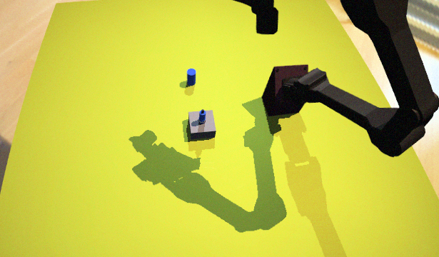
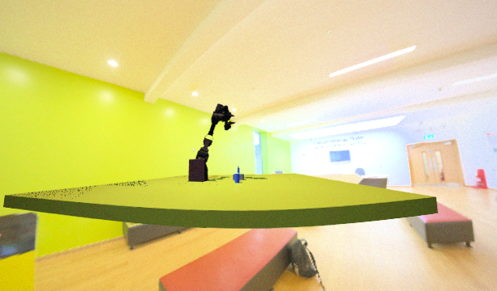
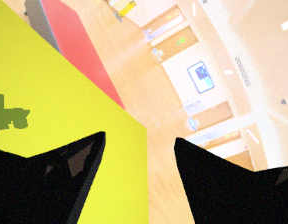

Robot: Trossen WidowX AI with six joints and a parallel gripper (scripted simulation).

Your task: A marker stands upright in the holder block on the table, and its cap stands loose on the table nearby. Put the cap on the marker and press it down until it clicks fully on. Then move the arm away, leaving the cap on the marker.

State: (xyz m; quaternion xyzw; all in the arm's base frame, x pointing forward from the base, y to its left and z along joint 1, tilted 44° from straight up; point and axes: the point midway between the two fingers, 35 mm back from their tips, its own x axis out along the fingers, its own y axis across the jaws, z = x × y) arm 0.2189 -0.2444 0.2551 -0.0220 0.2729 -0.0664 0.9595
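Hanging high with claw (image 3: pixel 140 163) half spread, gripping nothing — cap (image 1: pixel 191 76) standing loose on the table (image 1: pixel 98 178), well apart from marker (image 1: pixel 202 116) in its block (image 1: pixel 202 125) — nothing done, everything remaining.

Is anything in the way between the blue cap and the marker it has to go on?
Nothing visible is. The cap stands alone on the yellow table, and only bare table lies between it and the marker in its holder block. The gripper is open, high above, holding nothing.
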